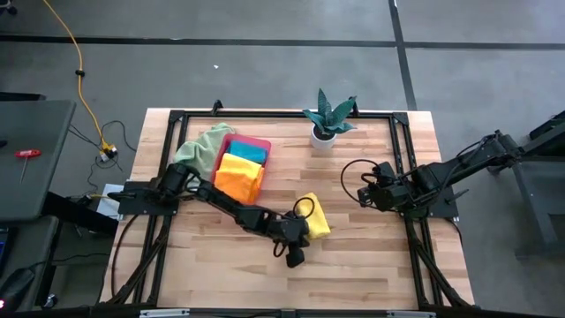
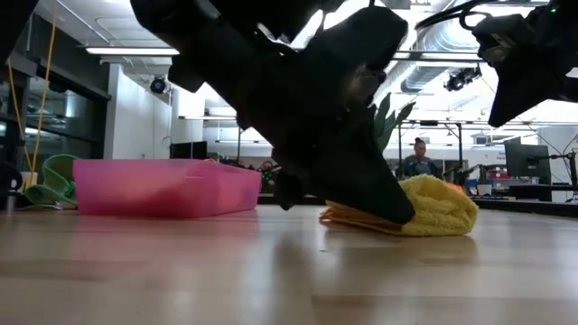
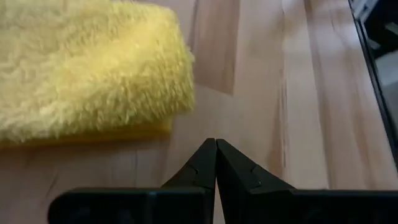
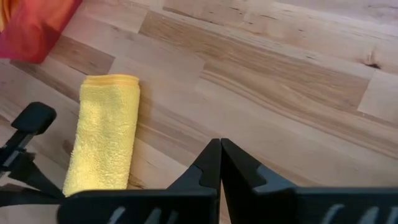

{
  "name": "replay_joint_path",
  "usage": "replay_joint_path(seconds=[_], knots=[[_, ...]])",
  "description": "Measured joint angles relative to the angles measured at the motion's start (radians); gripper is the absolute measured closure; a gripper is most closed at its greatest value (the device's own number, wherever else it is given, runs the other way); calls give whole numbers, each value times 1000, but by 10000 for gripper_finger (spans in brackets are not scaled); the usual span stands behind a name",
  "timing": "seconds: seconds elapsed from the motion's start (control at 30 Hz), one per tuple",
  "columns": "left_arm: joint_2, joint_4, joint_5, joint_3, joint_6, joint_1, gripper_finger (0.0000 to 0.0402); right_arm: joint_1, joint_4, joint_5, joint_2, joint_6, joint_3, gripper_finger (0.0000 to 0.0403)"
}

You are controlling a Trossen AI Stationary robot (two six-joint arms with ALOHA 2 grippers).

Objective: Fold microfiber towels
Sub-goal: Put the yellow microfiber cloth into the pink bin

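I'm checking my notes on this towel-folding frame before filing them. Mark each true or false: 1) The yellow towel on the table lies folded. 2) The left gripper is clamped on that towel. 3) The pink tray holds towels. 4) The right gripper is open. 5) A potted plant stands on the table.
1) True: the yellow towel lies folded.
2) False: the left gripper is shut beside it, holding nothing.
3) True: the pink tray holds towels.
4) False: the right gripper is shut.
5) True: the potted plant stands there.

Folded yellow towel [image 1: 316,218] on table; others [image 1: 240,173] piled in tray.
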Motion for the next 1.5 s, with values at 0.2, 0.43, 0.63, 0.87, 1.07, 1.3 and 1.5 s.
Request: replay_joint_path(seconds=[0.2,0.43,0.63,0.87,1.07,1.3,1.5], knots=[[-109,-112,109,0,35,34,402,0,-2,7,0,-13,0,403],[-300,-186,72,-29,100,70,400,0,-5,29,-1,-15,0,403],[-340,-179,51,-83,-65,89,351,-1,-10,38,0,-15,0,403],[-326,-125,47,-131,-284,99,233,-1,-11,42,0,-15,0,403],[-326,-131,58,-132,-462,133,145,-1,-12,43,0,-14,0,403],[-326,-133,40,-132,-491,170,124,-1,-8,47,0,-7,0,403],[-291,-180,56,-129,-729,195,124,-1,0,65,0,-6,0,403]])
